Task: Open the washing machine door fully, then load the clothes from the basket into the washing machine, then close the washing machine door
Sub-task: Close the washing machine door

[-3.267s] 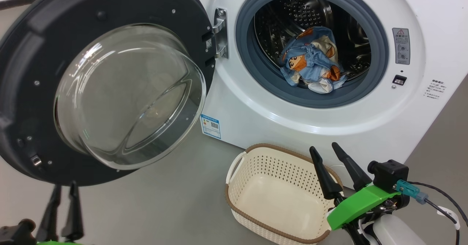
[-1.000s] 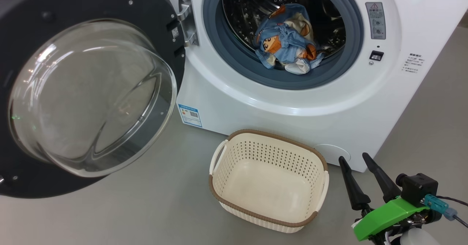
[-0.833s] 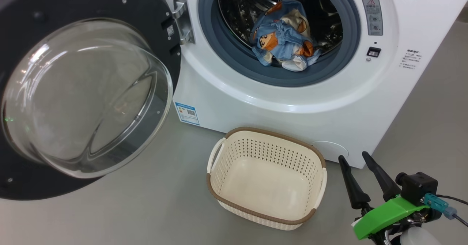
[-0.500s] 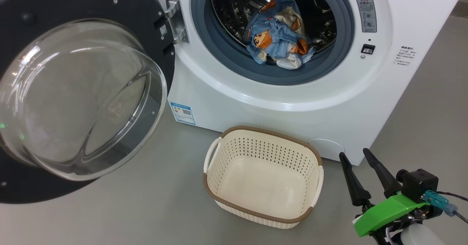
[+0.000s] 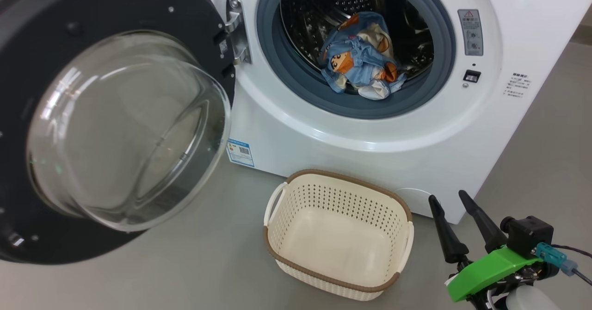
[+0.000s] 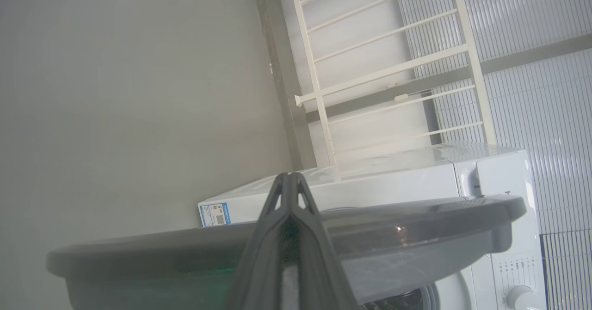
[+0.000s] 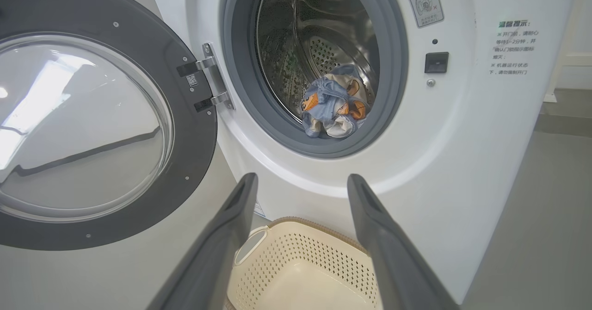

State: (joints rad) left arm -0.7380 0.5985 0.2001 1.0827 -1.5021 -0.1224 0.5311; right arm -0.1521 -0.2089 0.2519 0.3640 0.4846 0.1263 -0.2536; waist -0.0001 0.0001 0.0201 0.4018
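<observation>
The washing machine door [image 5: 115,4] is swung wide to the left of the washing machine [image 5: 370,134], and the clothes [image 5: 360,67] are lodged in its drum. The left end effector [image 6: 290,176], pressed together, is held at the door's rim and is judged the nearer for the closing push; the right end effector [image 5: 447,195] is spread before the machine's right corner, beside the basket [image 5: 340,176].

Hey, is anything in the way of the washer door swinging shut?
Nothing visible blocks the swing of the washing machine door. The basket sits on the floor, below the gasket; the right gripper is low, off to the right. The clothes lie at the front of the drum, so the door's glass bowl may press them.
</observation>
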